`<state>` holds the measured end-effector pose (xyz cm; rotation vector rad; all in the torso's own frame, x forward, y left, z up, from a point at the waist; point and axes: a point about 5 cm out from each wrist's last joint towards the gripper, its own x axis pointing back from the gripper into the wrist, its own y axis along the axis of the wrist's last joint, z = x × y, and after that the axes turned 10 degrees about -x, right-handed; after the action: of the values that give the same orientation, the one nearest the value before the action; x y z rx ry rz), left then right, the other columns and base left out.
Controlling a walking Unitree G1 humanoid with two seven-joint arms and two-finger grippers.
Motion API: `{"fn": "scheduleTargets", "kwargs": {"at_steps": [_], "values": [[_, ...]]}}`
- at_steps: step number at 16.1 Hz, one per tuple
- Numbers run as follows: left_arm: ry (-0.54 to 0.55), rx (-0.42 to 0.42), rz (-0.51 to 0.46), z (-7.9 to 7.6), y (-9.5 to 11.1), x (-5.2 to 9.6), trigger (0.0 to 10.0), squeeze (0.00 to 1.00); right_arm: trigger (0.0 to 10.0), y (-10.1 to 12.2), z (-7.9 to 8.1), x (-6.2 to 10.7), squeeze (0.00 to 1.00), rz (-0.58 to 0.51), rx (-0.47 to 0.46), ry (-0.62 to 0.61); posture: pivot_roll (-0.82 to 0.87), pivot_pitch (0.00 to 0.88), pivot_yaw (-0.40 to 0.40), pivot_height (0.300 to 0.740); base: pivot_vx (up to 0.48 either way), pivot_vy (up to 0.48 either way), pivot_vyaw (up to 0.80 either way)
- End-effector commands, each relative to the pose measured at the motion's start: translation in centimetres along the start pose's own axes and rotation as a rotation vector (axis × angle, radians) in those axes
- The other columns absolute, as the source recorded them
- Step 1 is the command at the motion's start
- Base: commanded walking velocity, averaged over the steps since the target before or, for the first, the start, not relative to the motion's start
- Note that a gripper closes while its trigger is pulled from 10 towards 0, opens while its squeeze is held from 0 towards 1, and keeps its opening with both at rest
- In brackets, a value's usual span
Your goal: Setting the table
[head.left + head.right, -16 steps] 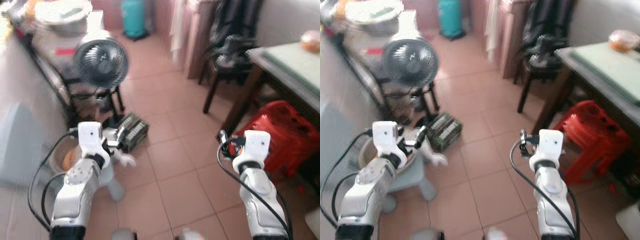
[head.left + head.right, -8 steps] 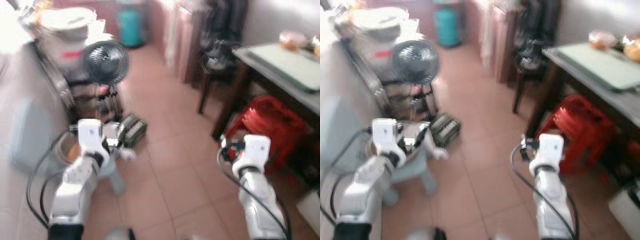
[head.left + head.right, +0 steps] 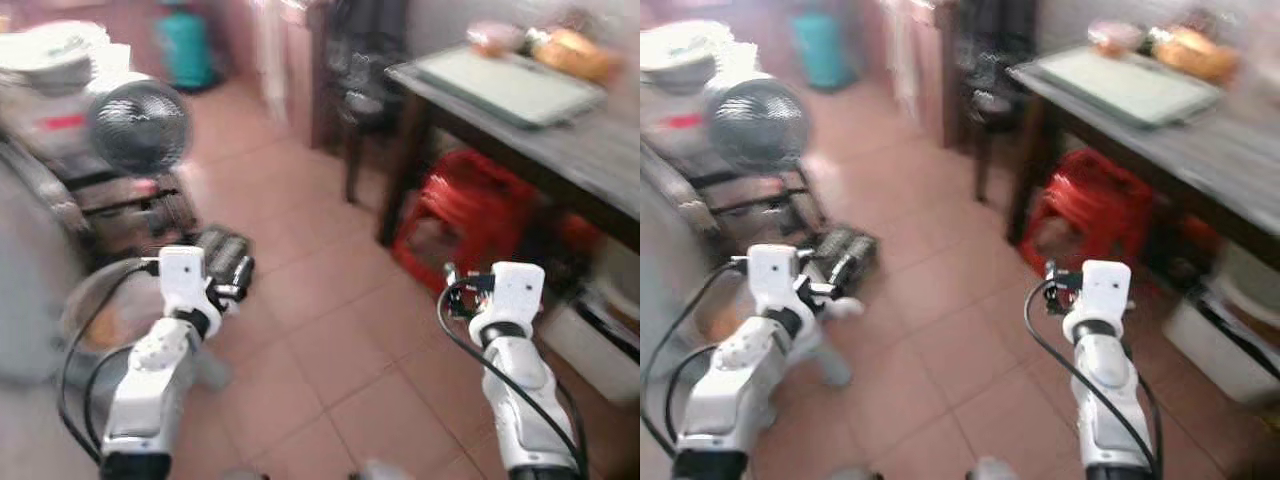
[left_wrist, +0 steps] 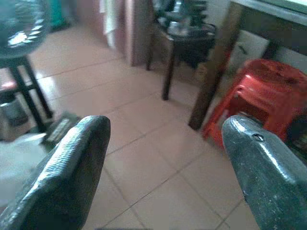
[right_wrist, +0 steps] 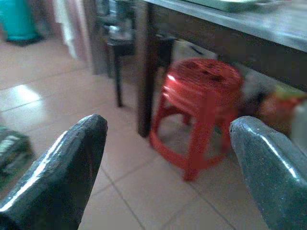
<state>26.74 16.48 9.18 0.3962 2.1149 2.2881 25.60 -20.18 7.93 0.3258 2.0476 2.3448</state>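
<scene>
Swinging right, the camera now takes in more of the dark table point(image 3: 560, 150), with a pale tray point(image 3: 510, 82) and food at its far edge. Left gripper point(image 4: 163, 163) and right gripper point(image 5: 168, 163) hang spread and empty above floor tiles. Setting looks unstarted; red stool point(image 5: 204, 96) sits underneath.

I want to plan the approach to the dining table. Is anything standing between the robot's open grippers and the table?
Partly. The red plastic stools, stacked, stand on the tiled floor beside the table's dark leg, tucked partly under the table. They sit ahead of the right gripper. A dark chair stands at the table's far end. The left gripper faces open floor.
</scene>
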Motion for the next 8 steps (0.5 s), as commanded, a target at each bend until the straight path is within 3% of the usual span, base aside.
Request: {"fn": "scheduleTargets", "kwargs": {"at_steps": [1, 4, 8], "values": [[0.015, -0.035, -0.022, 0.60, 0.40, 0.16, 10.0, 0.00, 10.0, 0.15, 0.10, -0.05, 0.00, -0.007, -0.003, -0.007, -0.02, 0.000, 0.034, 0.740, 0.000, 0.000, -0.80], [0.001, -0.073, -0.047, 0.55, 0.96, -0.19, 10.0, 0.00, 10.0, -0.20, 0.17, 0.13, 0.00, -0.002, -0.011, -0.018, -0.02, 0.000, 0.043, 0.740, 0.000, 0.000, -0.80], [0.009, -0.029, -0.051, 0.20, 0.92, -0.54, 10.0, 0.00, 10.0, -0.30, 0.56, 0.16, 0.00, -0.006, -0.023, -0.019, -0.02, 0.000, 0.052, 0.740, 0.000, 0.000, -0.80]]}}
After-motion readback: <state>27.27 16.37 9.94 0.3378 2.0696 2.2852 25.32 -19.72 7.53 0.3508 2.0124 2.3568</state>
